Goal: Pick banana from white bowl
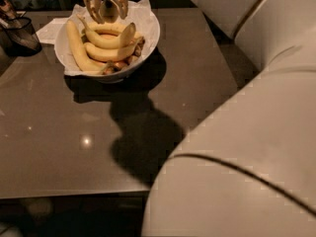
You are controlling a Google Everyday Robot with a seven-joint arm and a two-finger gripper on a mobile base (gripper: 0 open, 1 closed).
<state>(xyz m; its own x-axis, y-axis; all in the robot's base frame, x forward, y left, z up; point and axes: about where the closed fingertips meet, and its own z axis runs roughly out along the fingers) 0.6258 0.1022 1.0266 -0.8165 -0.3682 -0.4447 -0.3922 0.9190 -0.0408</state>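
Observation:
The white bowl (150, 31), lined with crumpled white paper, stands at the far left of the dark table and holds several yellow bananas (106, 51). One long banana (76, 46) lies along the bowl's left side. Another banana (118, 37) curves upward at the right. My gripper (109, 15) hangs at the top edge of the view, just above the back of the bowl and the bananas. Its two fingers (94, 6) stand apart, and a banana's end shows between them. The wrist above is cut off by the frame.
A dark mesh basket (19, 33) stands left of the bowl, with a white paper (52, 29) between them. My large pale arm (256, 132) fills the right and lower right. The brown table's (74, 147) front edge runs along the bottom.

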